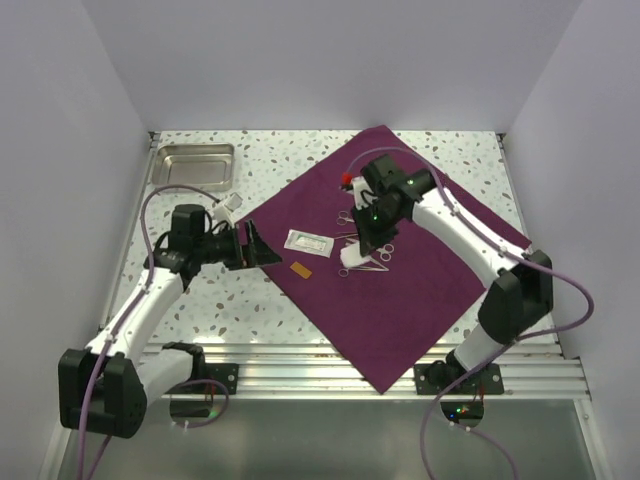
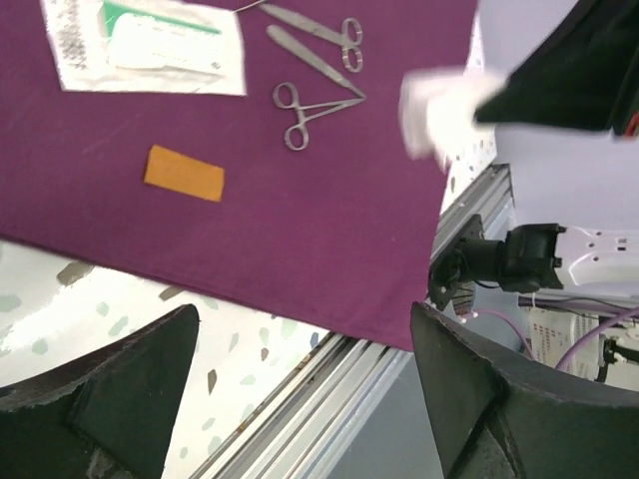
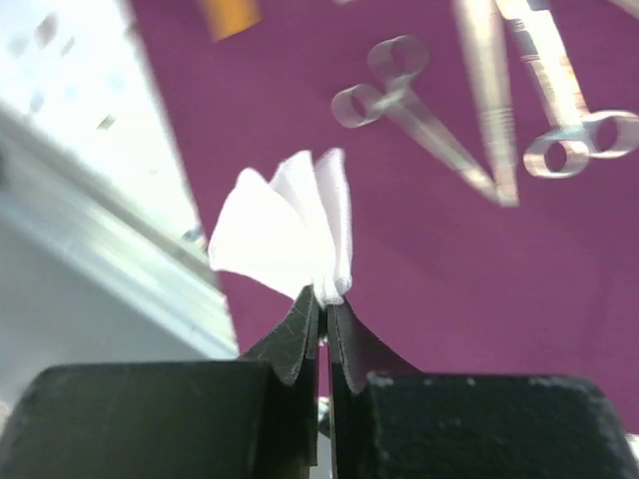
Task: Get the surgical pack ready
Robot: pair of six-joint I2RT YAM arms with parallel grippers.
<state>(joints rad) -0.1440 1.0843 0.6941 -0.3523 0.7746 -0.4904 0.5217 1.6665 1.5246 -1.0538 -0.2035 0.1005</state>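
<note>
We see the purple cloth (image 1: 420,300) spread flat as a sheet, diamond-wise, centre-right on the table (image 1: 250,300), near corner over the rail (image 1: 300,365). R gripper (image 3: 324,299) is pinched tight on a white gauze wad (image 3: 280,235), above the cloth beside the forceps (image 2: 315,110). L gripper (image 1: 256,244) hangs w/ jaws wide apart at the cloth's left edge, holding nothing. Sealed packet (image 2: 150,45) & orange tab (image 2: 184,172) lie on the cloth; steel tray (image 1: 192,163) far left.

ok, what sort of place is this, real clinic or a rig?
Looks like a robot test cell staged for surgical prep, not a clinic: plain white walls boxing in a speckled table, a purple cloth laid with clamps, and a steel tray.
</note>
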